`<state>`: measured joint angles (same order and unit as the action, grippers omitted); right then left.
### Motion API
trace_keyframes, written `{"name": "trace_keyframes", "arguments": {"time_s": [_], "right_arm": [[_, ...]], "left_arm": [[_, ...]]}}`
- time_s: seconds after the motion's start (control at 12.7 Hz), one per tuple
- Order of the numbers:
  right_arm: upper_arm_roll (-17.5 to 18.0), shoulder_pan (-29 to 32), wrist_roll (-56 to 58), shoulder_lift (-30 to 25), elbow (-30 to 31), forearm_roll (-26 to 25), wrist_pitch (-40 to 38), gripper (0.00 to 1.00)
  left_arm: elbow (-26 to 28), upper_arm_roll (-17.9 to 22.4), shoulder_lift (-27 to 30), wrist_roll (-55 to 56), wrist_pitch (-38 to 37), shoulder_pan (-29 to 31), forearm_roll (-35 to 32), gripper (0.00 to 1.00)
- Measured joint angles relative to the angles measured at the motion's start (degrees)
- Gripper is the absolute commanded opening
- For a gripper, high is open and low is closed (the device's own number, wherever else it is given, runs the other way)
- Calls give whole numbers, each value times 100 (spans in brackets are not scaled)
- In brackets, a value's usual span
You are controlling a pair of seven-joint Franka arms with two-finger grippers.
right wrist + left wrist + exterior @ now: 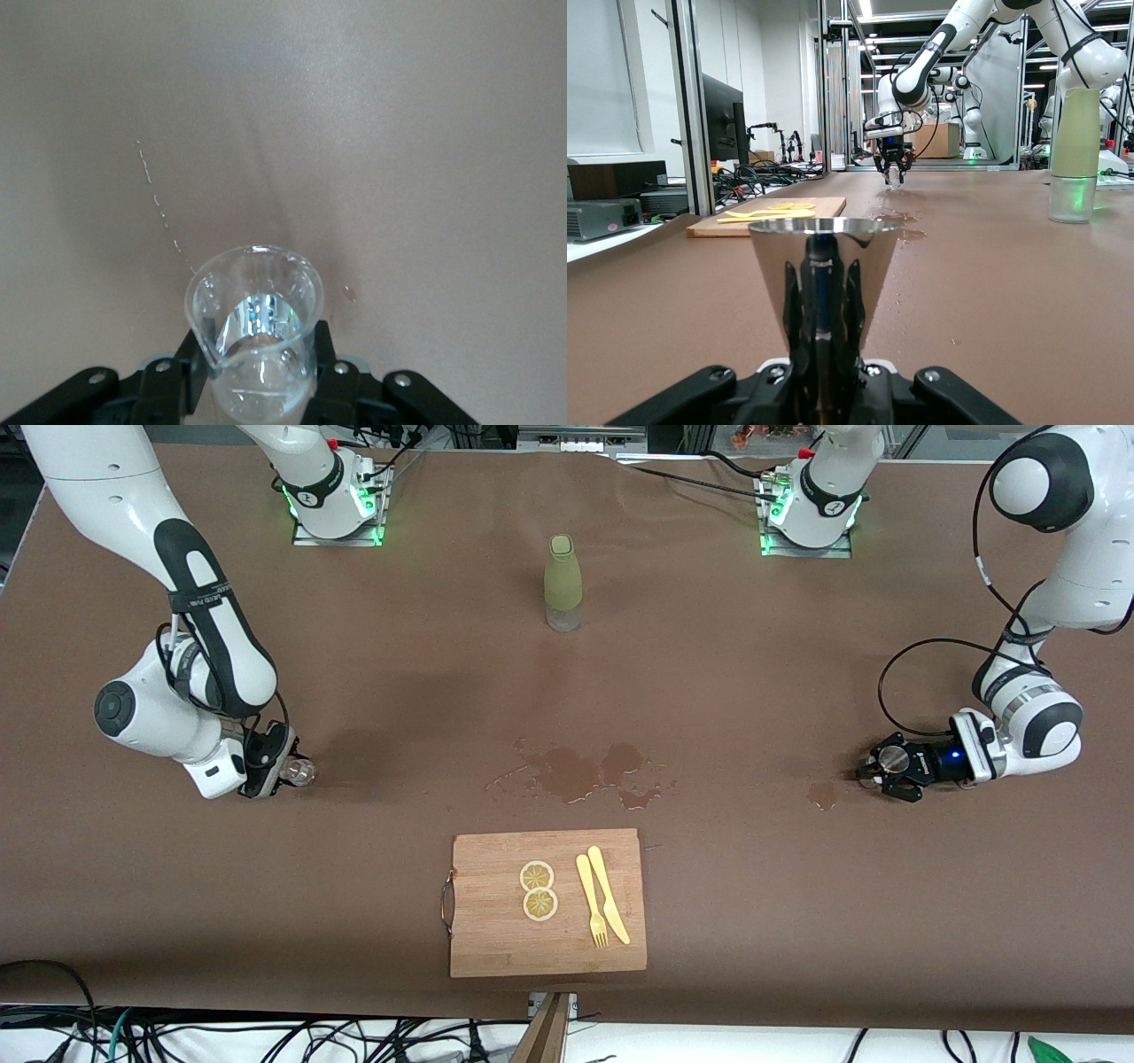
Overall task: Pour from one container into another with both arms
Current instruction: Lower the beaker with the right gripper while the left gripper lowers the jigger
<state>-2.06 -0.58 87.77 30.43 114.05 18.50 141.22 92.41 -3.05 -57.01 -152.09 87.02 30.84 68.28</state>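
I have the right gripper (282, 766) down at the right arm's end of the brown table (797, 921), its 2 fingers clamped on a small clear glass beaker with a pouring lip (299, 771). The right wrist view looks straight into that beaker (254, 332), upright with the lip turned toward the wrist, to the left.

Mid-table, a tall pale green bottle with a clear base (563, 583) stands upright near the arm bases, well apart from both grippers. Nearer the front camera lie dark wet patches (585, 772) on the cloth, then a wooden cutting board with a metal handle (496, 948) carrying 2 lemon slices (538, 890), a yellow plastic fork (591, 899) and a yellow plastic knife (609, 893).

At the left arm's end, the left gripper (890, 772) sits low, closed on a shiny conical metal cup (822, 274). It holds it by the narrow base, wide mouth up, I think for the pour. Both vessels are being set down.
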Motion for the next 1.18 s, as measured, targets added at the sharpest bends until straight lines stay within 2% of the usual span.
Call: {"name": "trace_keyframes", "arguments": {"time_s": [0.16, 0.24, 0.31, 0.39, 0.63, 1.18], "right_arm": [[-2, 52, 112, 8, 1, 7, -4, 64], [-11, 79, 165, 36, 5, 7, -5, 73], [-20, 105, 239, 75, 5, 8, -5, 88], [-29, 126, 313, 112, 5, 16, -5, 98], [-99, 133, 464, 160, 0, 65, -50, 99], [-485, 142, 681, 143, -202, 78, -759, 99]], "left_arm": [[7, 1, -30, -4, -1, -4, 0, 0], [7, 3, -30, -5, -5, -4, 0, 6], [7, 3, -30, -5, -6, -4, 0, 27], [7, 4, -30, -9, -7, -4, 0, 99], [7, 16, -31, -68, -14, -3, 0, 100], [-5, 90, -29, -96, -39, 18, 0, 100]]}}
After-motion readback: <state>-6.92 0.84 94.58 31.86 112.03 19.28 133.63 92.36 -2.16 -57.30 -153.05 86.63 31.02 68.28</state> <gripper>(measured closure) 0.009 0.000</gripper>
